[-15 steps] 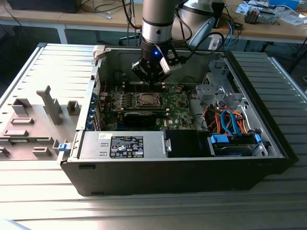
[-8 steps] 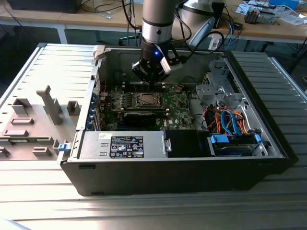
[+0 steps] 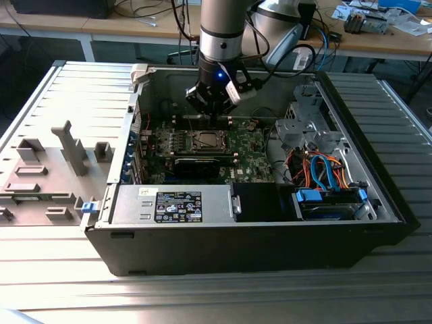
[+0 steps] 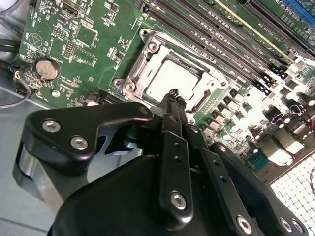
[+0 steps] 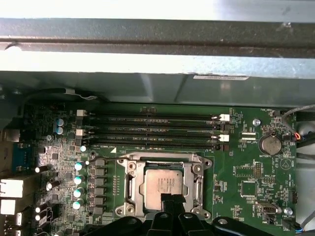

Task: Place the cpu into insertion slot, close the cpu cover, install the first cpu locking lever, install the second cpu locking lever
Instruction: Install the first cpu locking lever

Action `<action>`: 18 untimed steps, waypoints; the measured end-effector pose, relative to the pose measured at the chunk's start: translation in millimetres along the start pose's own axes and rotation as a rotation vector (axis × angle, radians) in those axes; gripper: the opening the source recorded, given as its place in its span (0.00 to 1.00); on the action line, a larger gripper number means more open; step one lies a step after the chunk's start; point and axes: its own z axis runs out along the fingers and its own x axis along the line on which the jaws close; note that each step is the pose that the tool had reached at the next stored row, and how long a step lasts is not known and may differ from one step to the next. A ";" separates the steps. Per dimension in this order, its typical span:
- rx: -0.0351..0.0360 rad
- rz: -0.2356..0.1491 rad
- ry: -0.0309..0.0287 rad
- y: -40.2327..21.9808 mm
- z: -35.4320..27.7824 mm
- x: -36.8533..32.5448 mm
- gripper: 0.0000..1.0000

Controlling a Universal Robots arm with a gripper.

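Gripper: the gripper (image 4: pixel 173 94) hangs low over the near edge of the socket, its black fingers (image 4: pixel 170 147) drawn together to a narrow tip with nothing between them. In the first wrist view the tip (image 5: pixel 171 199) overlaps the near edge of the chip; whether it touches cannot be told.

Cpu: the cpu (image 5: pixel 164 184) already lies flat in the slot (image 5: pixel 164 187), silver top up. It is square, so it has no long axis; its edges run parallel to the socket frame and to the long memory slots beyond.

Cover: the cover (image 4: pixel 147 64) lies down around the chip, its silvery frame bordering all four sides, the chip showing through the square opening. It looks flat, not raised.

Levers: I cannot make out the thin locking levers well enough to say whether they are latched.

Board: the board (image 5: pixel 246 172) lies flat on the floor of the open case (image 3: pixel 378 202). In the exterior view, the arm (image 3: pixel 221 27) comes straight down over the socket.

Risk, contact: by my judgement, the closed tip is so close to the chip that a push slightly off line could scrape its top or press it unevenly onto the socket pins.

Risk, slip: a tip sliding off thin metal could strike the small parts crowded beside the socket.

Risk, cover: if the cover is not fully seated, forcing a lever could bend it.
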 end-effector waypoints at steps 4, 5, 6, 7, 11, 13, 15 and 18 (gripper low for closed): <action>0.0000 0.000 0.0000 0.4 0.1 9.2 0.11; 0.0000 0.000 0.0000 0.4 0.1 10.3 0.11; 0.0001 0.000 0.0000 0.5 0.1 11.9 0.11; 0.0000 0.000 0.0000 0.6 0.2 12.8 0.11; 0.0000 0.000 0.0000 0.7 0.2 16.4 0.11; 0.0000 0.000 0.0000 0.8 0.2 17.5 0.11; 0.0001 0.000 0.0000 0.8 0.2 19.9 0.11; 0.0001 0.000 0.0000 0.9 0.3 21.4 0.11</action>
